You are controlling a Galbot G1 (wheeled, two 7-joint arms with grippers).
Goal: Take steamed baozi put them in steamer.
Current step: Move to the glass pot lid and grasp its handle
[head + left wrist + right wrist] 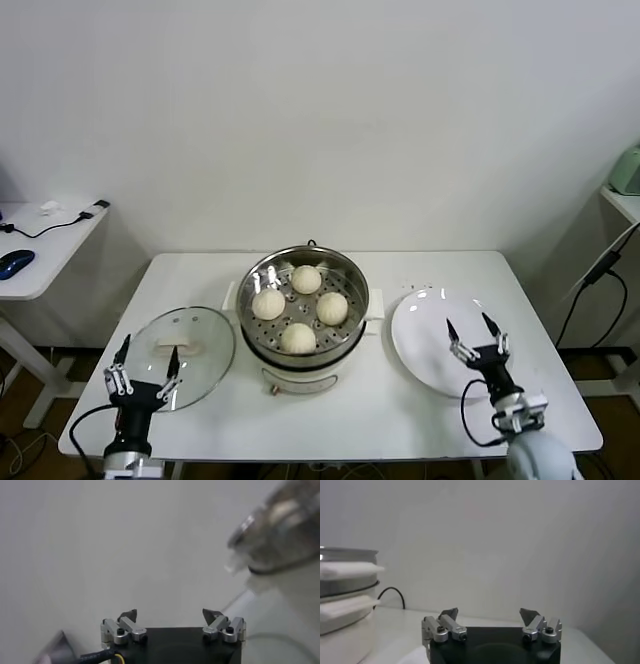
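the steamer [305, 305] stands upright mid-table, mouth up, round with no long axis; four steamed baozi [298, 338] sit in a diamond on its perforated tray. its white base is mostly hidden under the pot, and no writing is readable. left gripper [145, 367] hovers over the glass lid [200, 350], fingers apart; right gripper [477, 337] over the white plate [420, 340], fingers apart (both empty).

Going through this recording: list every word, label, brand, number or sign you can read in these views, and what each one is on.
None: no readable text in any view.
The steamer, its glass lid, the white plate and the table show no print.
The left gripper and right gripper carry no legible markings either.
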